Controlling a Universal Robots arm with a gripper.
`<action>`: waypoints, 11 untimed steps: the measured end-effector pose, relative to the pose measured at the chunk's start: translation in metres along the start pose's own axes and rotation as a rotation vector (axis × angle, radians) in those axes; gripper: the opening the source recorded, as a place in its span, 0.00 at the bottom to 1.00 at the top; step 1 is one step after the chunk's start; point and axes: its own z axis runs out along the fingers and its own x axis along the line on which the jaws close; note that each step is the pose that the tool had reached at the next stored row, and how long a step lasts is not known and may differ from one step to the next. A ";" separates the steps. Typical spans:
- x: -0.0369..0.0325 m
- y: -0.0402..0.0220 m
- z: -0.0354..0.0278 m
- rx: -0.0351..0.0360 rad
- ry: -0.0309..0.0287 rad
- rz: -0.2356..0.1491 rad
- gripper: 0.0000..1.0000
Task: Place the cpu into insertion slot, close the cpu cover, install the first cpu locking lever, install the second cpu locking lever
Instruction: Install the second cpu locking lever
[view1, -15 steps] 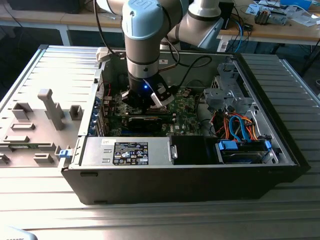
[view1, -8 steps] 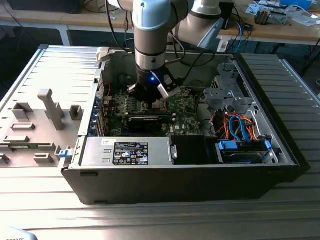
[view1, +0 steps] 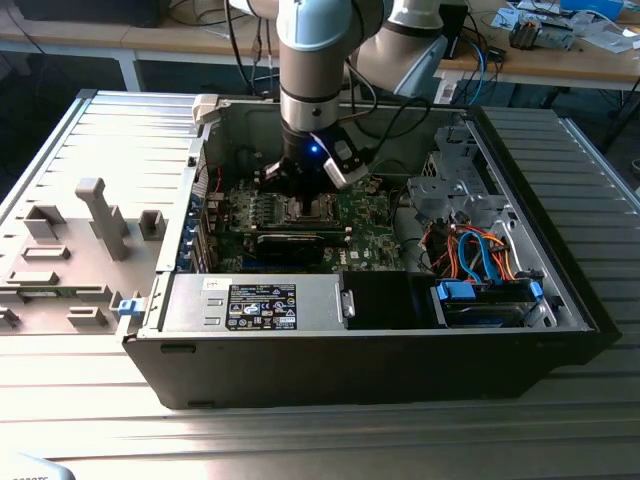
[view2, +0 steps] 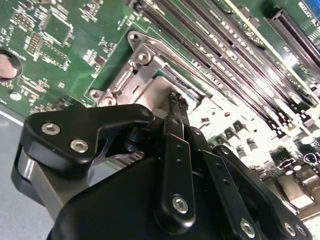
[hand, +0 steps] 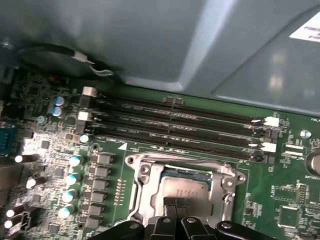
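Observation:
My gripper (view1: 303, 198) hangs low inside the open computer case, right over the insertion slot (view1: 312, 210) on the green board. In the first wrist view the cpu (hand: 192, 186) lies flat in the slot with its dull silver top showing. The cpu cover (hand: 144, 192) lies as a silvery frame around it. The narrow black fingers (hand: 176, 203) are pressed together, their tips at the cpu's near edge. The second wrist view shows the gripper (view2: 177, 98) shut, tips down at the socket, with the cover's hinge plate (view2: 142, 62) just beyond. I cannot tell whether the tips touch the chip.
Long black memory slots (hand: 175, 125) run just past the socket, with blue-topped capacitors (hand: 74, 177) to one side. The grey case wall (hand: 150, 40) rises behind. A labelled power supply (view1: 260, 300) and a drive cage with blue clips (view1: 487, 298) line the case's near side.

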 end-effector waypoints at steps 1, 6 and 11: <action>-0.0006 0.0008 -0.0013 0.0077 0.0018 0.000 0.11; -0.0023 0.0030 -0.0171 0.0240 0.0052 0.000 0.11; -0.0027 0.0035 -0.0291 0.0242 0.0052 0.000 0.11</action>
